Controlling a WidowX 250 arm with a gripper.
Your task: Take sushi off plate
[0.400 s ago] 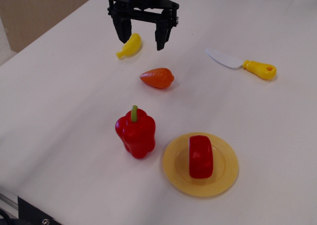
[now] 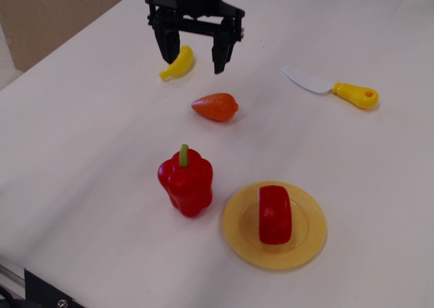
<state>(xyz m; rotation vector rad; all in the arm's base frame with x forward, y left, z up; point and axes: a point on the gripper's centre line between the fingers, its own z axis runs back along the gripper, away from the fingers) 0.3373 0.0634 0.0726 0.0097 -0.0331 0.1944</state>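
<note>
A white counter carries everything. The red sushi lies on the yellow plate, near the front edge. Far back, the black tool hangs wide open and empty, beside a banana.

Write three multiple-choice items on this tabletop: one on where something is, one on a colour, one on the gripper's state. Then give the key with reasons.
1. Where is the sushi?
A. on the plate
B. beside the knife
C. under the gripper

2. What colour is the knife's handle?
A. red
B. yellow
C. green

3. How is the gripper?
A. shut on the banana
B. shut on the carrot toy
C. open, holding nothing

Key: 1 A, the red block lies inside the yellow rim. 2 B, the handle is yellow and the blade white. 3 C, the fingers stand apart above the table at the far end, with nothing between them.
</note>
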